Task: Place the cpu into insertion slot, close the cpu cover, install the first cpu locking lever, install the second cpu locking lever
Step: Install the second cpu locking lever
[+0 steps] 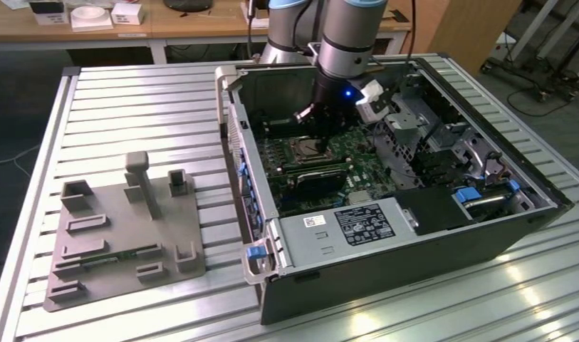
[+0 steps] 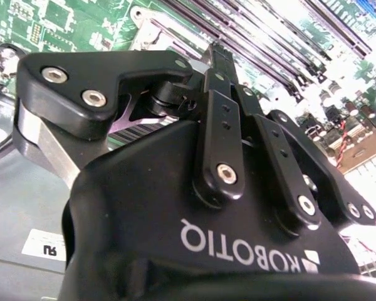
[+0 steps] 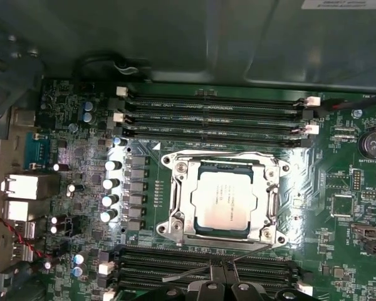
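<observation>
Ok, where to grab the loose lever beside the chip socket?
Probably near the free end of the lever, which angles out from the socket over the memory slots; the other end is hinged at the socket's corner. Come from above, straddling the rod.

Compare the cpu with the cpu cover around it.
The cpu is a solid, pale grey plate; the cpu cover is a shinier open frame with a square cut-out. The cpu sits inside, smaller; the cpu cover rings it, larger. Both are metallic, squarish and lie flat on the green motherboard.
</observation>
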Robot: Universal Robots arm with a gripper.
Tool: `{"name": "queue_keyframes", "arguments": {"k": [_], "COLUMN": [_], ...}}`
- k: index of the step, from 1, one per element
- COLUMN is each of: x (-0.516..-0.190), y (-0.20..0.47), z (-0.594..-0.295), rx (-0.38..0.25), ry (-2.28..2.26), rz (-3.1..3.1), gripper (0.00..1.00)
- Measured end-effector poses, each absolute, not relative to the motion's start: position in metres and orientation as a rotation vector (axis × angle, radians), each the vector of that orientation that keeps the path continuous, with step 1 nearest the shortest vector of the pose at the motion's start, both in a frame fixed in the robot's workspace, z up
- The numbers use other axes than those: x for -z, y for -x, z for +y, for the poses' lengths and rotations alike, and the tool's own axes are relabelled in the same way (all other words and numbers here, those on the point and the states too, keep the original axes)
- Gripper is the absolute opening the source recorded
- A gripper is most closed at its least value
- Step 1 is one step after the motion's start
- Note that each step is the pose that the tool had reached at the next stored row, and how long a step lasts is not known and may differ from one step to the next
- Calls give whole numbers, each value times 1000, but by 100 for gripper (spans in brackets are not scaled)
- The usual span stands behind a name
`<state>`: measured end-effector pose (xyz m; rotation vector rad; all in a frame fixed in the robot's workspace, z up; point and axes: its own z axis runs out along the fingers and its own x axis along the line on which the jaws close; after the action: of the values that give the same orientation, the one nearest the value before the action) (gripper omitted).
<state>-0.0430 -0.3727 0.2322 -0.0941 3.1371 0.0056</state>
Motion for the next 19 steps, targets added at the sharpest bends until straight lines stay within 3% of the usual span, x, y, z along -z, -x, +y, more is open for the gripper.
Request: {"name": "queue_keyframes", "arguments": {"k": [19], "x": [-229], "y": [50], "z": [-373], "rx": [-7], "ry": [95], "rz": [3156], "gripper": [10]}}
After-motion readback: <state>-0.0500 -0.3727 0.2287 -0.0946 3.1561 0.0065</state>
